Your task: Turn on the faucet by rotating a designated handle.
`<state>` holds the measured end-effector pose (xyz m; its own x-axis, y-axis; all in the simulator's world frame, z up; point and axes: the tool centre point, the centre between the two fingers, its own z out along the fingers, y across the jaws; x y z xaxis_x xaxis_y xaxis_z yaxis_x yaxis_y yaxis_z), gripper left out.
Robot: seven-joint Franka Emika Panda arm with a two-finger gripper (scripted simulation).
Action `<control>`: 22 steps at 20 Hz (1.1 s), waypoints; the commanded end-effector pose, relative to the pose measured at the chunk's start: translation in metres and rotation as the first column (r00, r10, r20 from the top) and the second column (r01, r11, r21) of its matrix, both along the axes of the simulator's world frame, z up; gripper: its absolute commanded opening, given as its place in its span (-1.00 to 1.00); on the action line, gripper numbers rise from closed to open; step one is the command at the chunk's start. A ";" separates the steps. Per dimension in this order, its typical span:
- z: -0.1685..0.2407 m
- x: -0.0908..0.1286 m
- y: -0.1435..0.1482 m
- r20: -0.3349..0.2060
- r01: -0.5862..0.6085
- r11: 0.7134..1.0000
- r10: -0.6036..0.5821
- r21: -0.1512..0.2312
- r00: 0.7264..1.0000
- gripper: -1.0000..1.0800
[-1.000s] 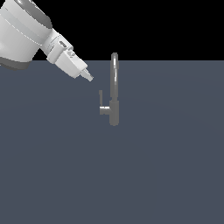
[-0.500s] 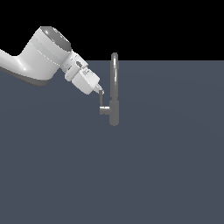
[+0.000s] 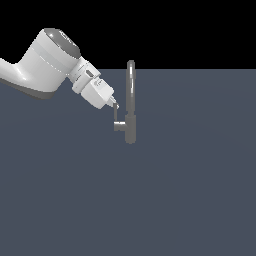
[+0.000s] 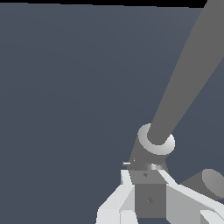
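The faucet (image 3: 131,100) is a tall grey tube standing on the dark grey floor; it also shows in the wrist view (image 4: 183,78) as a thick diagonal bar. The handle (image 3: 118,123) is a small L-shaped lever on the side of the tube towards the exterior view's left, with its thin blade pointing up. My gripper (image 3: 116,105) comes down from the upper left, and its tip is at the top of the blade. The jaws look shut, with nothing gripped. In the wrist view the gripper (image 4: 148,173) hides most of the handle.
The white arm (image 3: 50,65) reaches in from the exterior view's left. A flat dark grey floor (image 3: 190,200) surrounds the faucet. A short grey cylinder end (image 4: 211,181) shows beside my fingers in the wrist view.
My gripper has moved towards the exterior view's right and down, from beside the faucet tube to the top of the handle's blade. The handle looks unmoved.
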<state>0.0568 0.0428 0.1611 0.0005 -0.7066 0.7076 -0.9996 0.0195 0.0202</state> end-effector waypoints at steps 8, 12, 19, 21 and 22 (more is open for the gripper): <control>0.007 -0.028 0.001 0.000 0.000 1.000 0.000 0.000 1.000 -1.00; 0.007 -0.028 0.002 0.005 -0.008 1.000 0.008 0.000 1.000 -1.00; -0.001 -0.049 0.002 0.003 -0.005 1.000 0.005 0.000 1.000 -1.00; -0.003 -0.055 0.002 0.003 -0.004 1.000 0.004 0.000 1.000 -1.00; -0.005 -0.058 0.002 0.003 -0.004 1.000 0.004 0.000 1.000 -1.00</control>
<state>0.0098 0.0458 0.1642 -0.0064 -0.7084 0.7058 -1.0000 0.0087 -0.0002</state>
